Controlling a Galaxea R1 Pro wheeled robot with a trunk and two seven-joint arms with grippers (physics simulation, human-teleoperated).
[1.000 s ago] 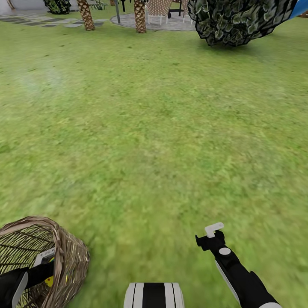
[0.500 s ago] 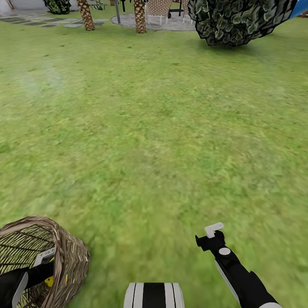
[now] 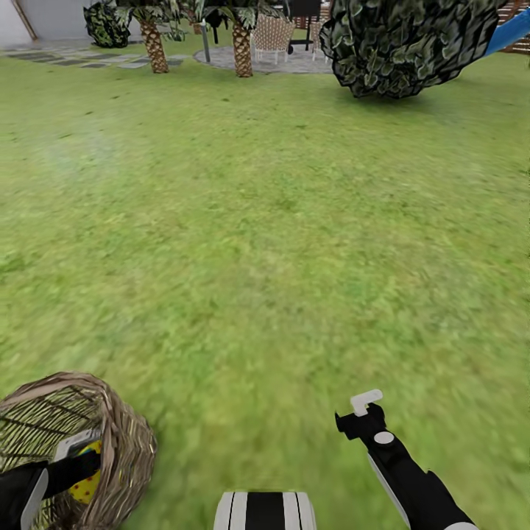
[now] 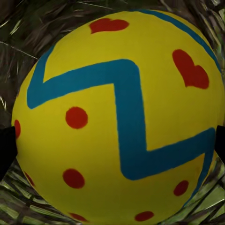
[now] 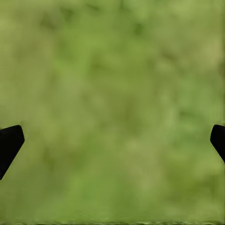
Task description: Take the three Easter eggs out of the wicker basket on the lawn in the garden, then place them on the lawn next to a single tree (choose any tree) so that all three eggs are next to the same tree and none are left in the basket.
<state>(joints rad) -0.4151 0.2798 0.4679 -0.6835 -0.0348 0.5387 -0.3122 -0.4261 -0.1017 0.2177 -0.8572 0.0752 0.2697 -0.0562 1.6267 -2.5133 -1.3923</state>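
Yellow egg, teal zigzag, red dots

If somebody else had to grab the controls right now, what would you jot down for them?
Left gripper: inside the wicker basket, fingers either side of an Easter egg; whether the grip is firm I cannot tell.
Right gripper: open, empty, over the lawn.
Done: no egg lies on the grass in view.
Left: lift this egg out, carry it to one tree, then fetch the others to the same tree.

Near left on the lawn sits the wicker basket, with one yellow, teal-zigzagged Easter egg inside.
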